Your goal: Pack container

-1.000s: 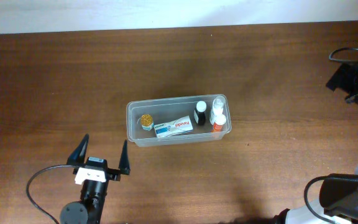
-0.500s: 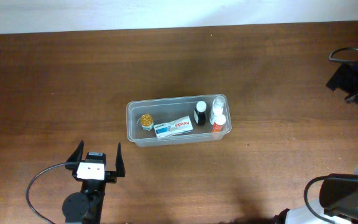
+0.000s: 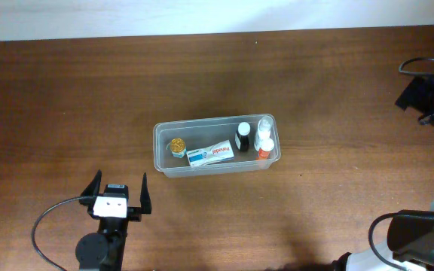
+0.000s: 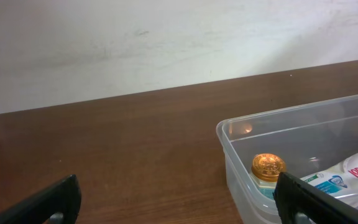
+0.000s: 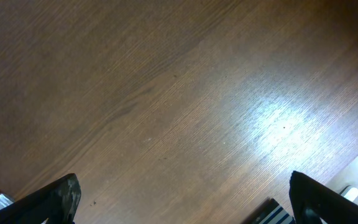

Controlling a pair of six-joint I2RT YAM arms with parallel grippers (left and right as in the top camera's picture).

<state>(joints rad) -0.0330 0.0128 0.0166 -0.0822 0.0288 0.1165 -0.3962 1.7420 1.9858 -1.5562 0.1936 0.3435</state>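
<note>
Midway across the desk (image 3: 315,90) sits the container (image 3: 158,158). Near-left, the left claw (image 3: 120,181) gapes wide, empty; the right claw (image 5: 182,186) likewise.

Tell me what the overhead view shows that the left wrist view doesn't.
Only the overhead view: the right end of the container with a white bottle and a white-capped orange bottle, plus dark gear with cables at the right edge of the table. Both: the pale wall behind the table; the left pincer, open and empty, short of the container; the gold-lidded jar and toothpaste box inside it; the brown wooden table.
</note>
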